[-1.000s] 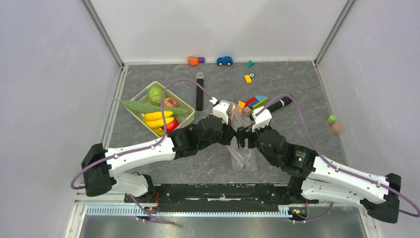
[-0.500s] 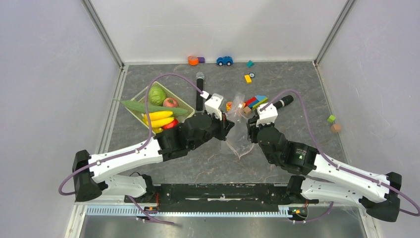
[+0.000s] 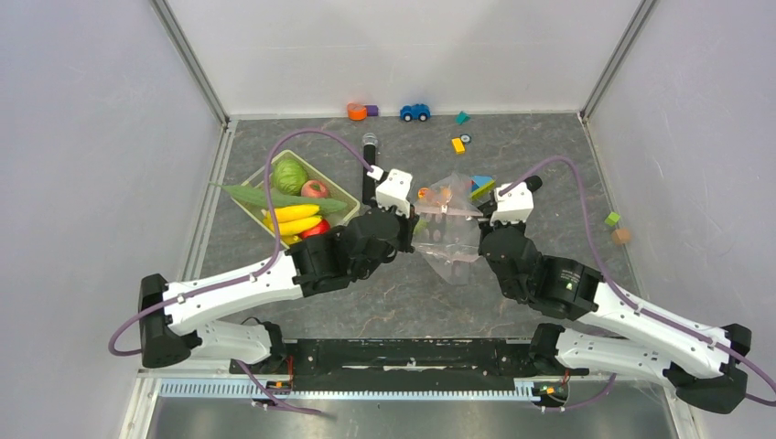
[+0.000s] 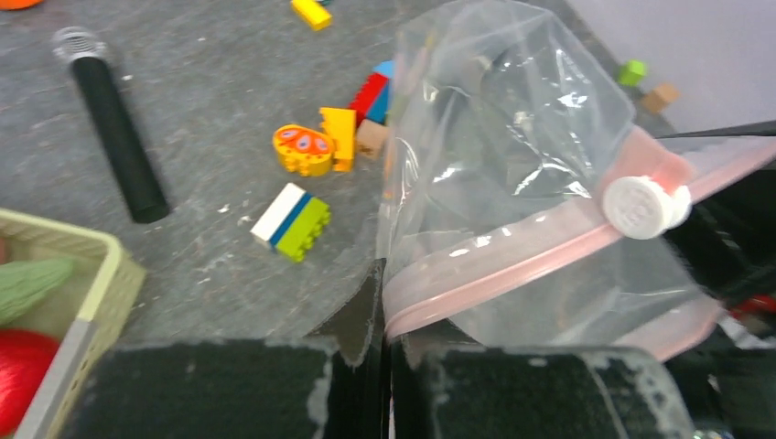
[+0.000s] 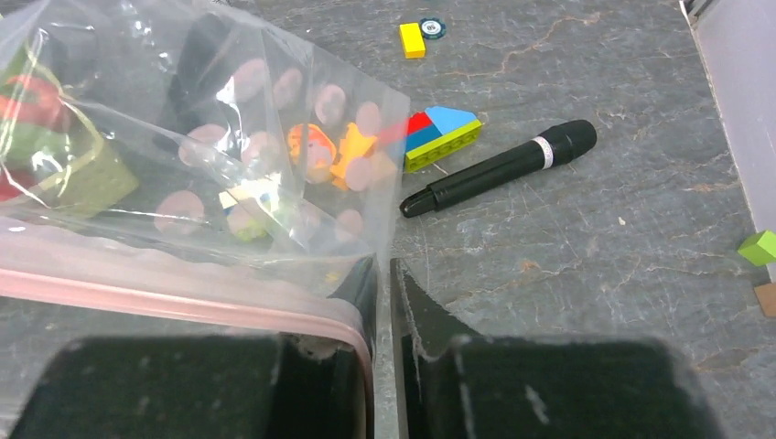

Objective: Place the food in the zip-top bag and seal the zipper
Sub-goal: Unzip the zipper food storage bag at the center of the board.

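1. Left tool (image 4: pixel 382 274) is pinched tight on the pink zipper (image 4: pixel 512 265) edge of the clear bag (image 3: pixel 450 233).
2. Right tool (image 5: pixel 386 274) is narrowed onto the bag's opposite corner, and the bag hangs stretched between the two.
3. Food (image 3: pixel 295 216) lies in the pale green basket (image 3: pixel 260 175), well left of the bag.
4. Worktop (image 3: pixel 384 297) is grey and stone-patterned, with pale walls (image 3: pixel 393 46) on three sides.
5. Scattered on it are coloured blocks (image 4: pixel 291 222), two black microphones (image 5: pixel 499 169) and a blue toy car (image 3: pixel 414 112).
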Tool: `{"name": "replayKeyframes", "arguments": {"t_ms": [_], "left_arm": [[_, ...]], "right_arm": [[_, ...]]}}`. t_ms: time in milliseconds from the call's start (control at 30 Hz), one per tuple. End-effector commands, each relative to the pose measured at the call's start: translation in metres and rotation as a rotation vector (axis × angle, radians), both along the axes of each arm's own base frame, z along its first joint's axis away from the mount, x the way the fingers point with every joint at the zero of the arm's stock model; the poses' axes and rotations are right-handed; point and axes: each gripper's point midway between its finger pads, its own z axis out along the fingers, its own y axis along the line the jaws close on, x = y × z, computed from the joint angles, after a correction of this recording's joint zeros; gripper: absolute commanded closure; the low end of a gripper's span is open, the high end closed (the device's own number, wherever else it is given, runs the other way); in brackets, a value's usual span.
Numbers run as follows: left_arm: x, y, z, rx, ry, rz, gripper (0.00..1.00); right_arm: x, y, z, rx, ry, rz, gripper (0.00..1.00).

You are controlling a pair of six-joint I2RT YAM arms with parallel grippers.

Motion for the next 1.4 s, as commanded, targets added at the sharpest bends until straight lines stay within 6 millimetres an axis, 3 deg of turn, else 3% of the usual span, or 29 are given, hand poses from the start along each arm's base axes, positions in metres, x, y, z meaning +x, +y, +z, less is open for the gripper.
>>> {"name": "replayKeyframes", "arguments": {"t_ms": [0, 100, 167, 200, 367, 500, 600, 700, 900, 1000, 1233, 1367], "left_arm": [[0.033, 0.068, 0.008, 0.186, -0.112, 0.343, 0.93], [0.036, 0.073, 0.001, 0.224, -0.112, 0.387, 0.88], [0.037, 0.064, -0.008, 0.232, -0.095, 0.368, 0.84], [0.036, 0.057, -0.013, 0.228, -0.081, 0.343, 0.81], [0.025, -0.012, -0.063, 0.192, 0.048, 0.098, 0.70], [0.013, -0.061, -0.099, 0.157, 0.145, -0.054, 0.66], [0.008, -0.077, -0.106, 0.130, 0.164, -0.119, 0.45], [0.001, -0.082, -0.101, 0.106, 0.164, -0.169, 0.01], [-0.026, -0.076, -0.083, 0.035, 0.167, -0.301, 0.00], [-0.034, -0.062, -0.070, 0.000, 0.150, -0.314, 0.00], [-0.020, 0.007, -0.052, -0.003, 0.109, -0.080, 0.00], [0.002, 0.049, -0.056, 0.000, 0.154, 0.095, 0.00]], "right_arm": [[-0.004, -0.049, 0.005, -0.083, 0.008, -0.163, 0.85], [-0.007, -0.049, -0.001, -0.077, 0.025, -0.140, 0.91], [-0.008, -0.044, -0.006, -0.078, 0.040, -0.112, 1.00], [-0.008, -0.039, -0.011, -0.089, 0.051, -0.086, 1.00], [-0.007, -0.001, -0.030, -0.093, 0.111, 0.086, 1.00], [-0.008, 0.006, -0.035, -0.109, 0.150, 0.105, 1.00], [-0.010, -0.002, -0.038, -0.136, 0.181, 0.062, 1.00], [-0.011, -0.008, -0.044, -0.161, 0.205, 0.035, 1.00], [-0.006, -0.014, -0.056, -0.192, 0.214, -0.027, 0.96], [-0.002, -0.015, -0.063, -0.214, 0.235, -0.054, 0.97], [0.011, -0.016, -0.079, -0.236, 0.270, -0.076, 1.00], [0.016, -0.013, -0.093, -0.203, 0.293, -0.039, 1.00]]}}
